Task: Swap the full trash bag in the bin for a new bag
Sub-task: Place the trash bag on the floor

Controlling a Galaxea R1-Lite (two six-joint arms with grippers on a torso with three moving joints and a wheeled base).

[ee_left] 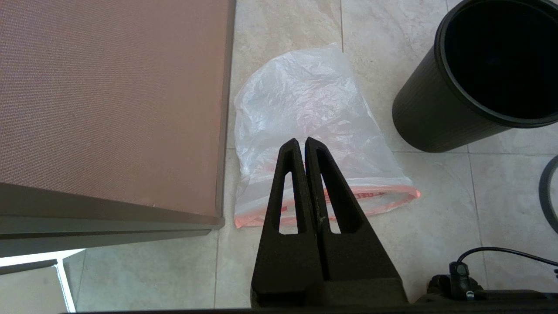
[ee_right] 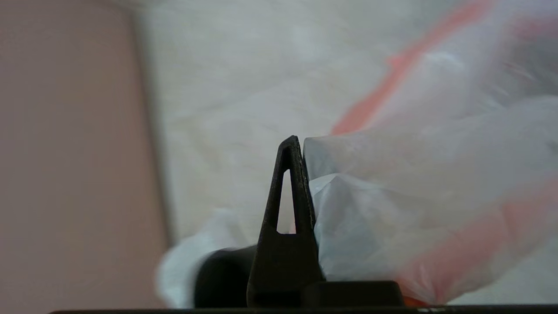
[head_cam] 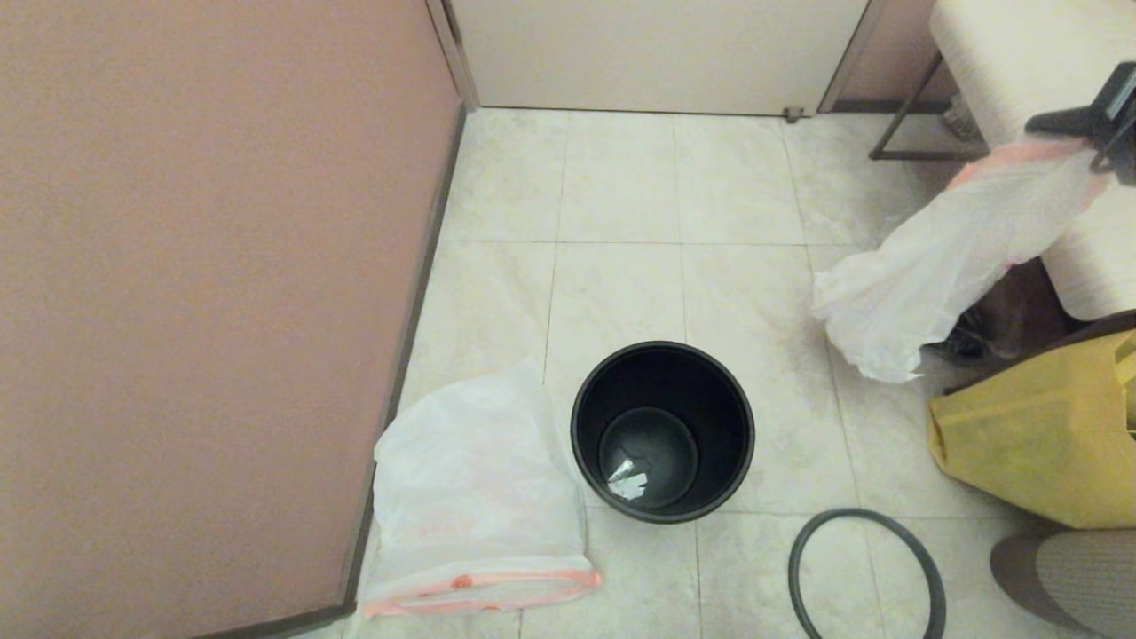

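The bin (head_cam: 723,399) stands open on the tiled floor, unlined, with a small shiny scrap (head_cam: 628,484) on its bottom. The new bag (head_cam: 470,479) lies flat on the floor to the bin's left, its orange-pink band toward me. My left gripper (ee_left: 303,140) hangs shut and empty above that new bag (ee_left: 305,100), beside the bin (ee_left: 427,117). At the far right my right gripper (head_cam: 1109,133) is raised and shut on the band of the full trash bag (head_cam: 941,266), which hangs slanting down to the floor. The plastic (ee_right: 414,196) covers one finger.
The grey rim ring (head_cam: 865,577) lies on the floor, front right of the bin. A yellow fabric bag (head_cam: 1038,435) and a white padded seat (head_cam: 1021,53) crowd the right side. A pink partition (head_cam: 204,311) walls the left.
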